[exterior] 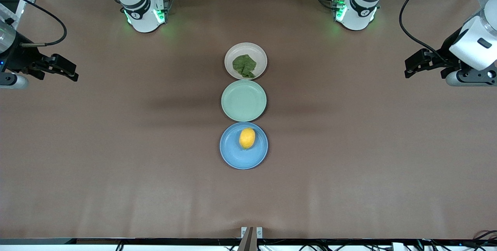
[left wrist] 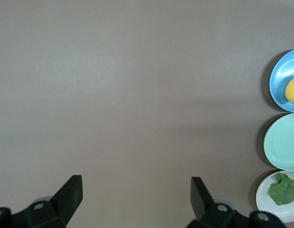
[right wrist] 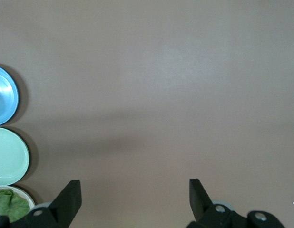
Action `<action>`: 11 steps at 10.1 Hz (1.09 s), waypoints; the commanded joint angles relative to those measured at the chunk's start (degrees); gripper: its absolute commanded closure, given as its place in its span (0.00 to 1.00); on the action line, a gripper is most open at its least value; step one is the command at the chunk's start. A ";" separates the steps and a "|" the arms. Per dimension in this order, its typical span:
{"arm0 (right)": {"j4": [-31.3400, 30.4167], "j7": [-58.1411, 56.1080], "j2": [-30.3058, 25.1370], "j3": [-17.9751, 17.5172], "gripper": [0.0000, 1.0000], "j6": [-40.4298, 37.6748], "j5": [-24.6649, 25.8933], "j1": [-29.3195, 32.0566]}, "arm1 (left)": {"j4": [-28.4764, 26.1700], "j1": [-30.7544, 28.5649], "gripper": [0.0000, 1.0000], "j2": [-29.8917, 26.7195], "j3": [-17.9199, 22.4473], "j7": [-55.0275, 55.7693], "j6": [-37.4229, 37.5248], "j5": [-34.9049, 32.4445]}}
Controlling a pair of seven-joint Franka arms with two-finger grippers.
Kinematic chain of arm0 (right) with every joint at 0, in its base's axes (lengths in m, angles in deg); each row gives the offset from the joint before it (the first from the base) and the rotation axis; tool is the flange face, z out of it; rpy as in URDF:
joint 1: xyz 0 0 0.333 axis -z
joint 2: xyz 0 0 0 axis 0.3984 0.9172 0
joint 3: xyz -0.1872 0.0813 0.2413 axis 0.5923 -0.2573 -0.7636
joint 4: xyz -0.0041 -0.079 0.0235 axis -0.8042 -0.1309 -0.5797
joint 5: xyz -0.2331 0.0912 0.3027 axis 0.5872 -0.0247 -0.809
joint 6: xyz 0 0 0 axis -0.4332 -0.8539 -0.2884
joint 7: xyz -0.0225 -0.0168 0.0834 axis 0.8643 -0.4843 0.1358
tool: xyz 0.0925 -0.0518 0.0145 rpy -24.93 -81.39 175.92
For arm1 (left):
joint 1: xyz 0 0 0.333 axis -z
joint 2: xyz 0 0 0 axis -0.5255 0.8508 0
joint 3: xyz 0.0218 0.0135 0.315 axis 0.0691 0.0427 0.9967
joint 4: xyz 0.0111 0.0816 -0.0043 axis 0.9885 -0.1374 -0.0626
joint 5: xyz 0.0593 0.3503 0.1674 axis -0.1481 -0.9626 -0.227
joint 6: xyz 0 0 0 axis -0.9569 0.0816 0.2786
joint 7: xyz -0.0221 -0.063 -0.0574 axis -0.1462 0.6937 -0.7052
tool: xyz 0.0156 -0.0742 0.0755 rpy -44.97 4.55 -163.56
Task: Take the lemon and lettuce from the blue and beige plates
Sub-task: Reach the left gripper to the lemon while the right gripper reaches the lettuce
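Three plates sit in a row down the middle of the brown worktop [exterior: 116, 146], rims touching or almost touching. The blue plate [exterior: 233, 157] is nearest the front camera and carries the lemon [exterior: 247, 138], a plump yellow-orange fruit lying slightly off the plate's centre toward the pale green plate [exterior: 244, 100], which is bare and sits in the middle of the row. The beige plate [exterior: 233, 54], closest to the robot bases, holds the lettuce [exterior: 244, 65], a single crumpled dark green leaf that spreads over much of the dish. No labels or writing can be read on any of these. The left claw [exterior: 411, 66] hangs over the left arm's end of the worktop, well apart from the plates, its black fingers [left wrist: 71, 192] spread wide with nothing between them. The right claw [exterior: 66, 68] hangs over the right arm's end, equally distant from the row, its fingers [right wrist: 68, 197] also parted and empty. Bare worktop lies between each claw and the plates, with only soft shadows across it, and cables trail by the bases
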 commanded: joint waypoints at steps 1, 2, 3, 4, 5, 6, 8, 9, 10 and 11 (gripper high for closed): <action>-0.86 -0.53 -1.08 -0.23 0.00 0.02 0.81 0.42 | 0.89 -0.15 0.00 0.30 -0.30 -1.13 -0.02 -0.95; -0.86 -0.53 -1.17 -0.23 0.00 -0.16 0.72 0.42 | 0.89 -0.06 0.00 0.56 -0.39 -1.13 -0.02 -0.86; -0.86 -0.71 -1.08 -0.32 0.00 -0.16 0.02 0.33 | 1.07 -0.06 0.00 1.34 -0.39 -1.39 -0.10 -0.86; -1.03 -0.71 -1.08 -0.32 0.00 -0.16 -0.77 -0.28 | 1.42 0.11 0.00 3.35 -0.91 -1.39 -1.58 -0.17; -1.21 -0.45 -1.08 -0.40 0.00 -0.25 -1.04 -0.89 | 1.42 0.20 0.00 5.55 -2.13 -1.39 -5.25 2.36; -1.30 -0.45 -1.08 -0.41 0.00 -0.25 -1.04 -1.07 | 1.42 0.99 0.00 8.01 -4.06 -0.52 -9.64 3.17; -1.39 0.08 -1.00 -0.41 0.00 -0.25 -1.13 -2.29 | 1.51 3.88 0.00 13.19 -5.31 -0.51 -19.04 6.23; -2.00 1.47 -0.91 -0.41 0.00 0.01 -1.30 -3.78 | 1.51 5.46 0.00 16.09 -5.31 -0.51 -23.79 9.13; -3.13 4.62 -0.82 -0.49 0.00 0.45 -1.39 -5.54 | 1.51 8.44 0.00 18.99 -5.22 -0.17 -29.66 9.77; -3.49 8.31 -0.47 -0.49 0.00 0.54 -1.74 -7.99 | 1.59 11.86 0.00 21.54 -5.05 0.97 -34.77 9.77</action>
